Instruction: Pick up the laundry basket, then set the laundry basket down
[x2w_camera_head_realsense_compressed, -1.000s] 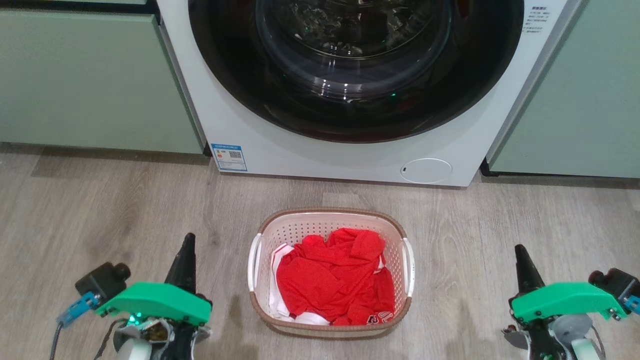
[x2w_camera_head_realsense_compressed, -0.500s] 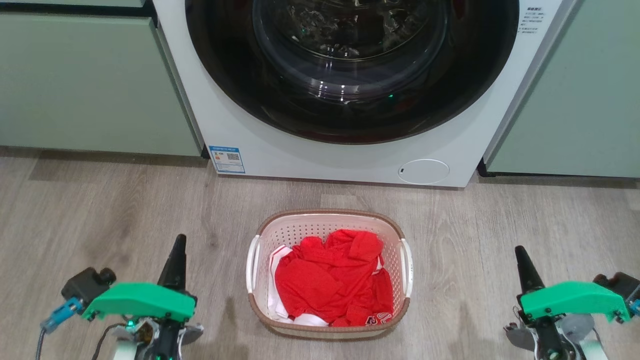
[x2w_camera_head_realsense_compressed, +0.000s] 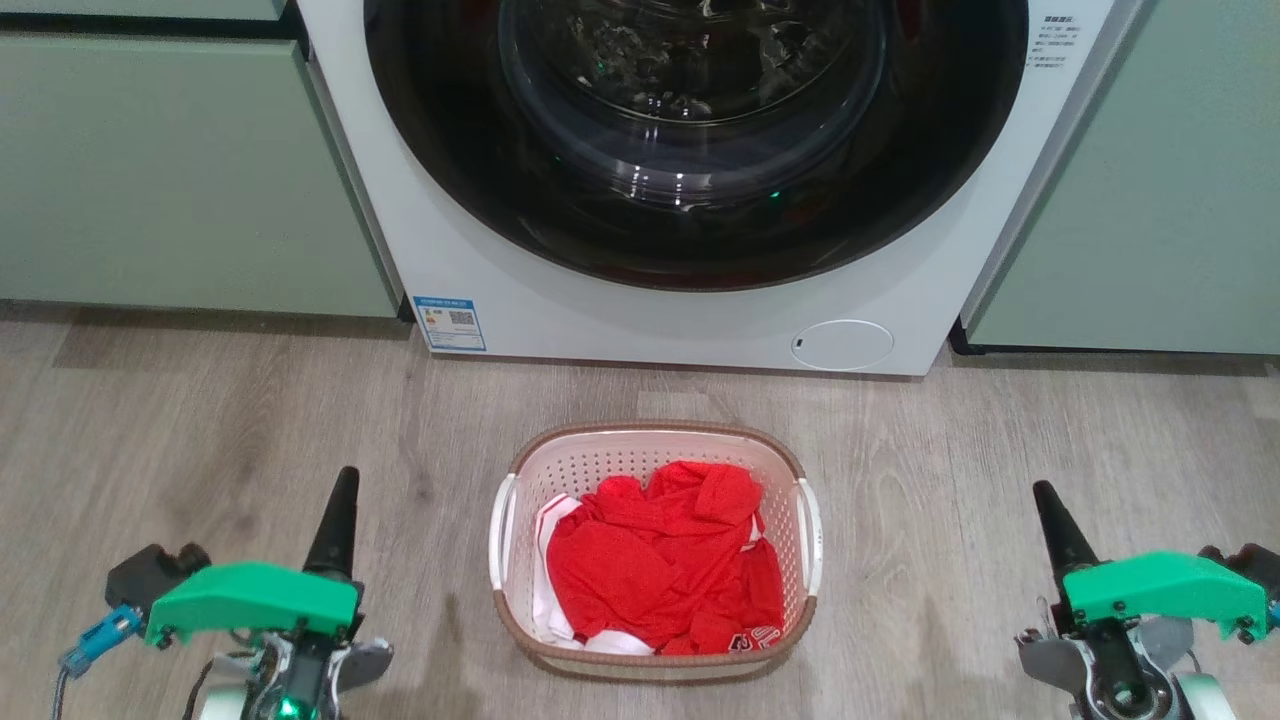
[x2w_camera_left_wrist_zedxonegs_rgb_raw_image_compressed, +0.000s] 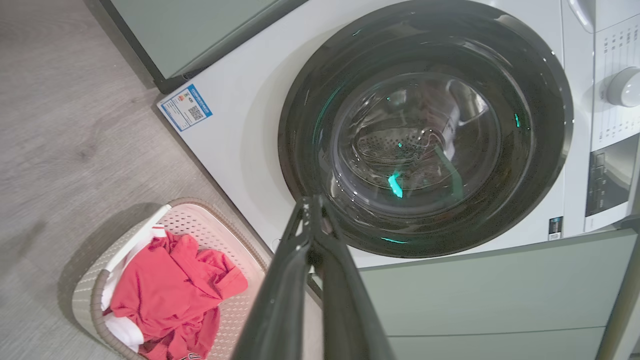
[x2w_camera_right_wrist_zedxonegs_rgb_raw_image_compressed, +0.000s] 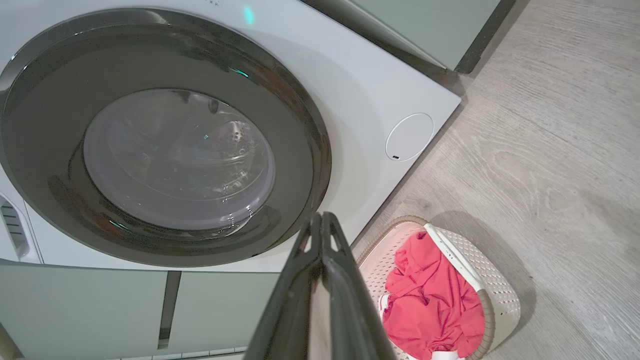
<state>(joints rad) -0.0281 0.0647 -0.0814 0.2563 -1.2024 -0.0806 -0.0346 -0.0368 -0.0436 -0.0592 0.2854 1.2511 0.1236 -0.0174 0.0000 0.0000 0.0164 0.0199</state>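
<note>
Grey wood-look floor runs up to a white washing machine set between pale green cabinets. Just in front of the machine, below its round dark door, the laundry basket stands upright on the floor with a heap of red clothing in it. Its white handles sit on the two sides that run out from the machine.

The left gripper hangs off toward the machine's left edge and the right gripper toward its right edge. Both are well apart from the basket. Each has its two dark fingers pinched together to the tip, with nothing between them.

From where I stand, this could be a basket waiting to be lifted or one already put back down before the machine. A basket square on the floor with both arms clear fits either.

Whichever it is, I'd judge it a two-handed thing, one handle to each gripper. The clothes lie heaped toward the side away from the machine, so it wants keeping level. With the machine's front so close, any travel is better straight up and down than swung toward the door.
</note>
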